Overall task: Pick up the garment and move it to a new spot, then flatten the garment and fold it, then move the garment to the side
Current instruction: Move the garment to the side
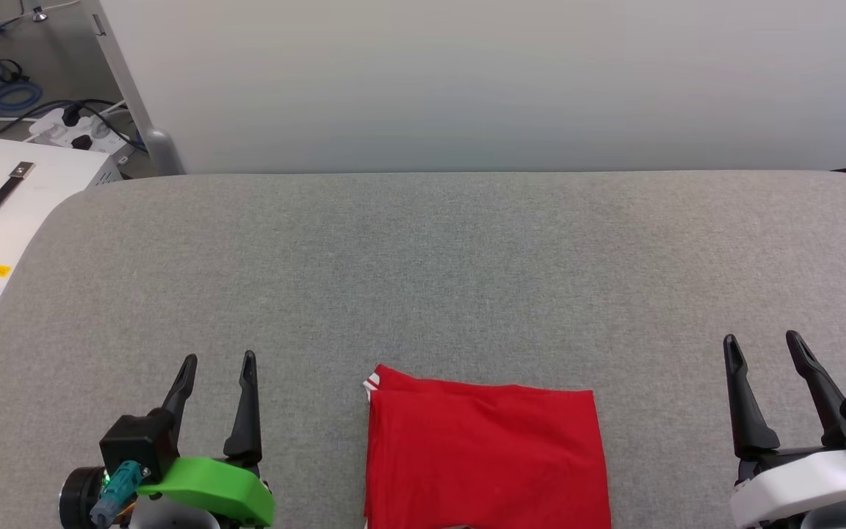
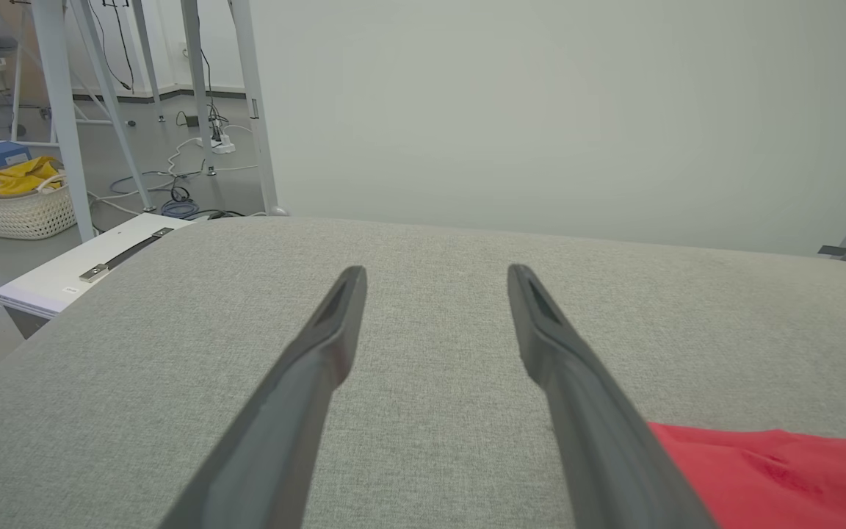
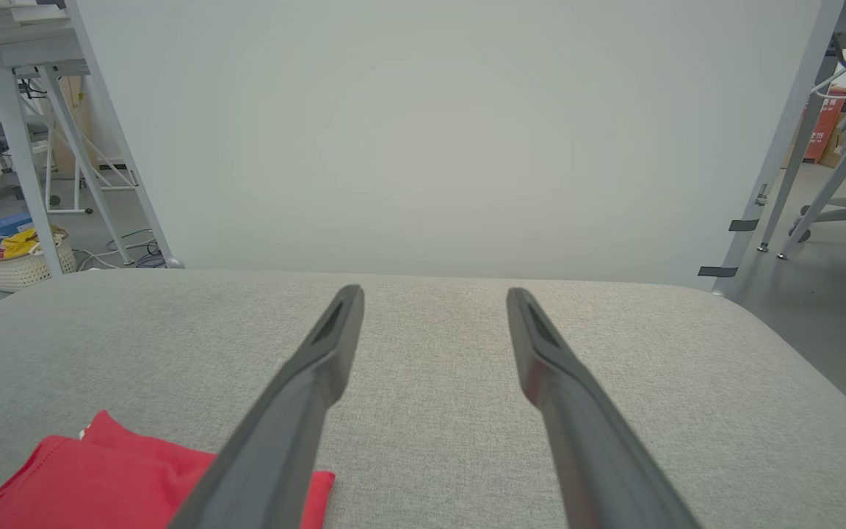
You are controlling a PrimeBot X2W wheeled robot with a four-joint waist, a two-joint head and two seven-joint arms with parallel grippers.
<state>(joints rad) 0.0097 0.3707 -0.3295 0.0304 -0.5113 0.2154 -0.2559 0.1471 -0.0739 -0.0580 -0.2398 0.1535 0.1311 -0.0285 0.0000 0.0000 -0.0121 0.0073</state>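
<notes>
A: Head view first. What's on the table (image 1: 423, 279)?
B: Grey woven top with rounded far corners. The garment (image 1: 485, 455) is smooth red cloth folded to a neat rectangle, with a speck of white-striped trim at its far left corner. It lies at the near edge, centre, between the grippers. The left gripper (image 1: 219, 358), green shell, has its fingers spread and holds nothing. The right gripper (image 1: 761, 339), white shell, is the same — both clear of the cloth.
A: Left wrist view?
B: Long dark tapered fingers (image 2: 335, 323), spread over bare weave, with the garment's (image 2: 775, 470) red edge near right. A pale latticed basket (image 2: 15, 209) holding yellow cloth sits on the floor, far left.
A: Right wrist view?
B: Fingers (image 3: 540, 345) spread, empty — garment (image 3: 100, 477) near left, partly behind one finger.
</notes>
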